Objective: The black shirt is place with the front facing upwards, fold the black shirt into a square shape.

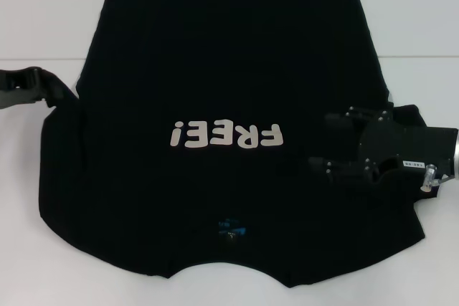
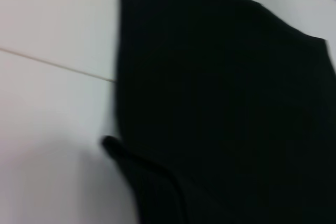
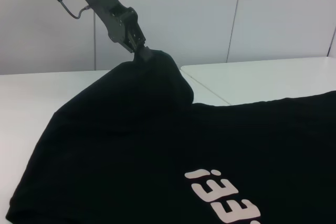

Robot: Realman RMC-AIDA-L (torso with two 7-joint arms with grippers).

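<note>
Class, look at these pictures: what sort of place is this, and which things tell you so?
Probably a lab or test room: a plain white table, bare pale wall panels, and only a black shirt laid out, pinched by the left gripper, the right gripper above it.

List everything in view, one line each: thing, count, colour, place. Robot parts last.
black shirt: one, black, spread front up across the table, neck toward the robot, its left sleeve lifted.
"FREE!" lettering: one, cream, on the shirt's chest.
label: one, blue, at the neck.
table: one, white, under the shirt, with a seam line across it.
wall: white panels behind the table, right wrist view.
left gripper: one, black, at the shirt's left edge, pinching the raised sleeve.
right gripper: one, black, open, over the shirt's right sleeve.
</note>
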